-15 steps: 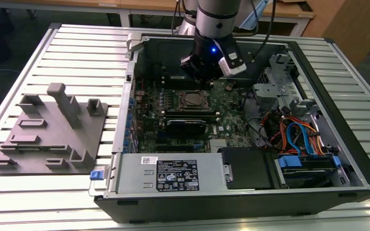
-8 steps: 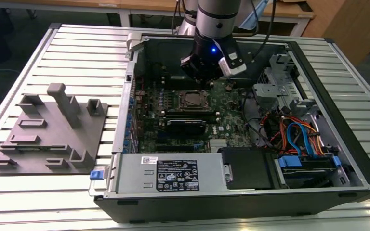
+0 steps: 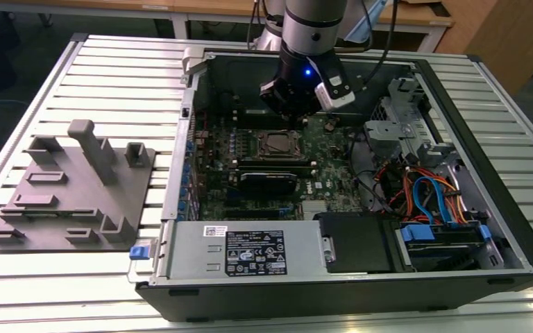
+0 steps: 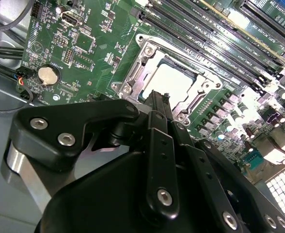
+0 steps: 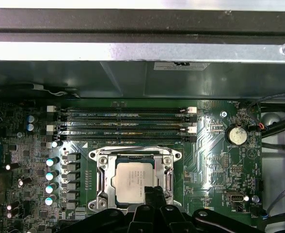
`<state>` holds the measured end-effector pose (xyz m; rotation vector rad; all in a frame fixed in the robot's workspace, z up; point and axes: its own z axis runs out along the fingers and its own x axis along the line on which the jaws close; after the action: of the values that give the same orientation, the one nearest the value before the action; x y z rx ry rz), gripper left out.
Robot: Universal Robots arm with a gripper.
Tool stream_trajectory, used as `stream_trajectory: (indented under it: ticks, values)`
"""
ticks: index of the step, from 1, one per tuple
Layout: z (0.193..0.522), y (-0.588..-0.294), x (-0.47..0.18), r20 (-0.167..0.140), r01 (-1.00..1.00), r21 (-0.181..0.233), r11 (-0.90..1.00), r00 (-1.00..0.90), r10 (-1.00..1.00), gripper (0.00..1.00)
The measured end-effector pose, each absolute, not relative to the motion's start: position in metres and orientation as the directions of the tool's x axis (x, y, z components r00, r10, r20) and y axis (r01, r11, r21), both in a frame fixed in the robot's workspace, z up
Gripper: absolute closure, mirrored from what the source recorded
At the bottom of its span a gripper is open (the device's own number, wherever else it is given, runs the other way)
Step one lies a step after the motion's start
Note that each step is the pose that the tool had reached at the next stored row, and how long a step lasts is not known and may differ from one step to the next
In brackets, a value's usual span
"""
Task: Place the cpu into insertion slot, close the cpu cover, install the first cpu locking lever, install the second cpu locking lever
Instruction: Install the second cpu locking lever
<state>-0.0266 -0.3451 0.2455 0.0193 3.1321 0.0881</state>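
Slatted grey metal desk [image 3: 109, 76] carries an open black tower PC case [image 3: 488, 208] and, on the exterior view's left, a grey plastic fixture plate [image 3: 72, 201] with upright pegs. Green motherboard [image 3: 332, 149] lies flat inside the case. Arm's black gripper [image 3: 296, 104] hangs inside the case just above the board, beside the socket. Jaws look pressed together, holding nothing, tips just off the socket edge in both wrist views [image 5: 154, 194]. Thin silver metal cpu cover [image 5: 100, 182] frame is down flat around the chip. Silver-grey square cpu [image 5: 135, 179] is seated in the black insertion slot [image 3: 275, 144], face up, framed by the cover opening. Black memory slots [image 5: 123, 124] run alongside the socket. Round silver coin cell [image 5: 236, 134] sits well apart on the board.
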Motion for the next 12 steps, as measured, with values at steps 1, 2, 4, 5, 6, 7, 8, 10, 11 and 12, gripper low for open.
stream_trajectory:
  ticks: [1, 2, 4, 5, 6, 7, 8, 10, 11, 12]
  values:
    - [0.2455, -0.3451, -0.0266, -0.008, 0.012, 0.056, 0.998, -1.000, 0.013, 0.89]
    - [0.2455, -0.3451, -0.0265, -0.007, 0.012, 0.056, 0.998, -1.000, 0.013, 0.89]
    - [0.2454, -0.3451, -0.0255, 0.009, 0.013, 0.057, 0.998, -1.000, 0.012, 0.89]
    - [0.2455, -0.3451, -0.0250, 0.015, 0.013, 0.057, 0.998, -1.000, 0.013, 0.89]
    - [0.2456, -0.3451, -0.0241, 0.024, 0.014, 0.057, 0.998, -1.000, 0.013, 0.89]
    - [0.2457, -0.3452, -0.0238, 0.028, 0.014, 0.058, 0.998, -1.000, 0.012, 0.89]
    - [0.2457, -0.3452, -0.0236, 0.030, 0.014, 0.059, 0.998, -0.999, 0.012, 0.89]
    - [0.2456, -0.3452, -0.0236, 0.030, 0.014, 0.060, 0.998, -0.999, 0.013, 0.89]
    - [0.2455, -0.3457, -0.0236, 0.030, 0.014, 0.060, 0.998, -0.999, 0.013, 0.89]
    - [0.2456, -0.3468, -0.0236, 0.030, 0.014, 0.060, 0.998, -0.999, 0.012, 0.89]
